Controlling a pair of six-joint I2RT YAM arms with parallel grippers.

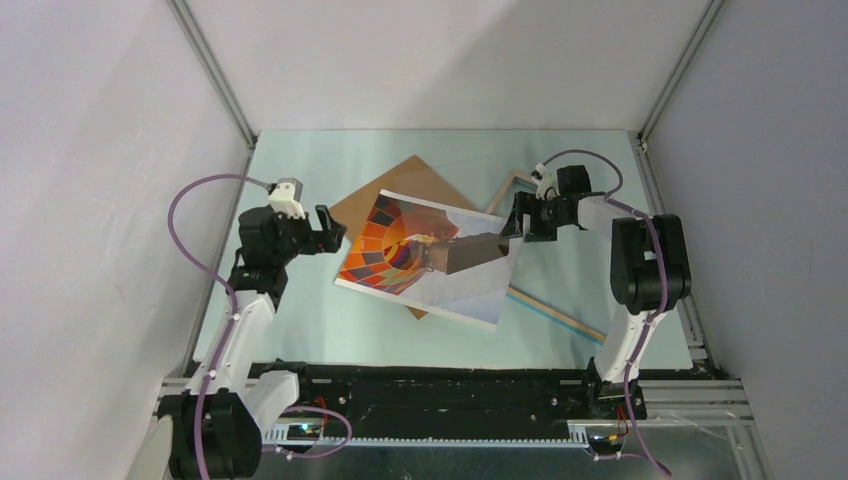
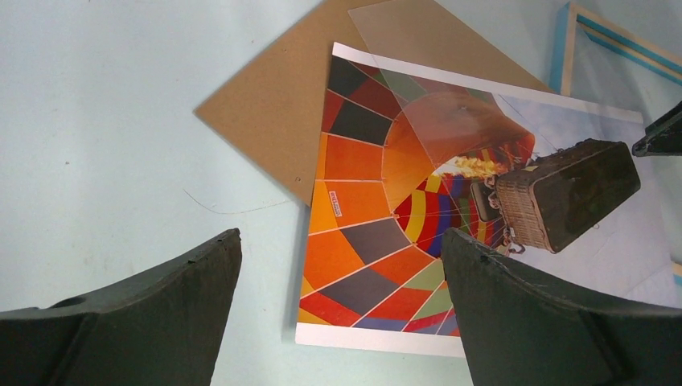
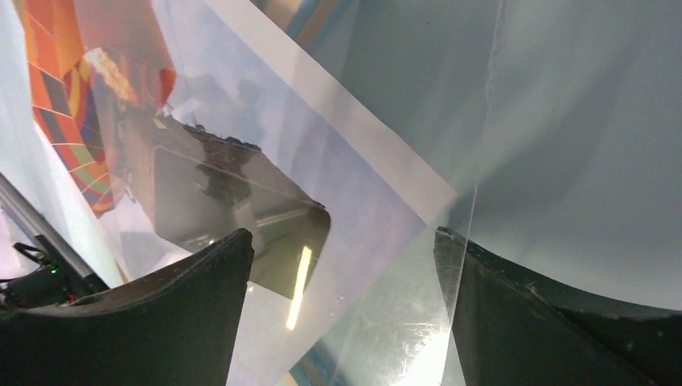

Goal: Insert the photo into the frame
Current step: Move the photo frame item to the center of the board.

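**Photo** [image 1: 425, 255]: unframed. Lies face up and askew on the brown backing board [image 1: 400, 185], with its right side overlapping the frame [image 1: 556, 313].

**Clear sheet** [image 3: 386, 305]: draped over the photo (its edge sits between the right gripper's jaws).

**Right gripper** [image 1: 520, 222]: jaws wide apart, gripping nothing.

**Left gripper** [image 1: 328, 229]: fully spread and empty, beside the photo's left edge.

**Outstanding:** the whole insertion.

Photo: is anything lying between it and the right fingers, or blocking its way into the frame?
Yes. A clear sheet covers the basket end of the photo, right at the open right fingers. The photo lies on the board, overlapping one side of the frame; nothing else visibly blocks it.
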